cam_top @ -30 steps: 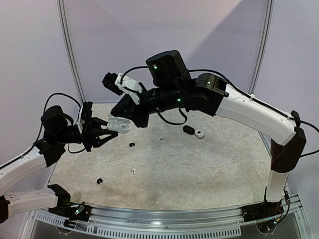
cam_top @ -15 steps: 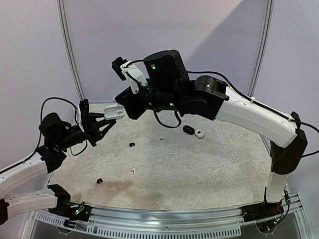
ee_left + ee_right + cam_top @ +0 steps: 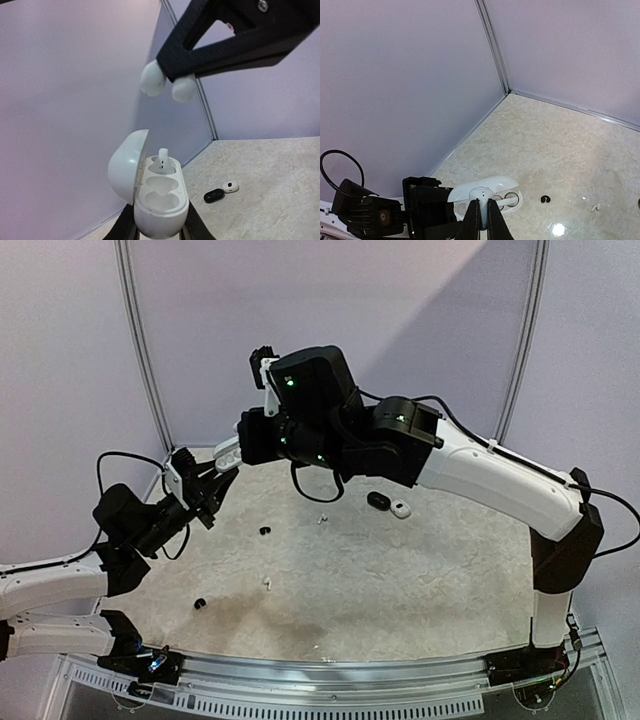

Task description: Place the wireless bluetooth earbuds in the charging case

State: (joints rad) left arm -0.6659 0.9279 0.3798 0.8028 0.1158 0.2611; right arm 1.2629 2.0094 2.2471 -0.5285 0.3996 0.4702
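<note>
Nearest the bases: a tiny black earbud (image 3: 199,604) and a tiny white stemmed earbud (image 3: 267,583) loose on the pale speckled tabletop (image 3: 420,580), well apart. Further in sit a second black earbud (image 3: 264,531) and a second white earbud (image 3: 322,519), then a small black pebble case (image 3: 378,501) just beside a small white pebble case (image 3: 401,509). All four loose buds are tiny and scattered, so I'd expect picks to skid them or pinch them crooked, and black ones put in a white case would be a mismatch. Further back, off the table, the left gripper (image 3: 157,226) has its jaws clamped low on the glossy white open charging case (image 3: 159,207). Its lid (image 3: 125,167) is swung to one side, one white earbud (image 3: 162,160) stands in the far socket, and the near socket is empty. That bud looks proud of its well, maybe not seated; tilt the case and it could drop out. The grip is only at the base, so a downward push likely pivots or slips the case. Just above, the right gripper (image 3: 167,86) has its jaws closed on a white earbud, visible between them. Coming down closed, it could knock the lid shut or jam the bud sideways.
</note>
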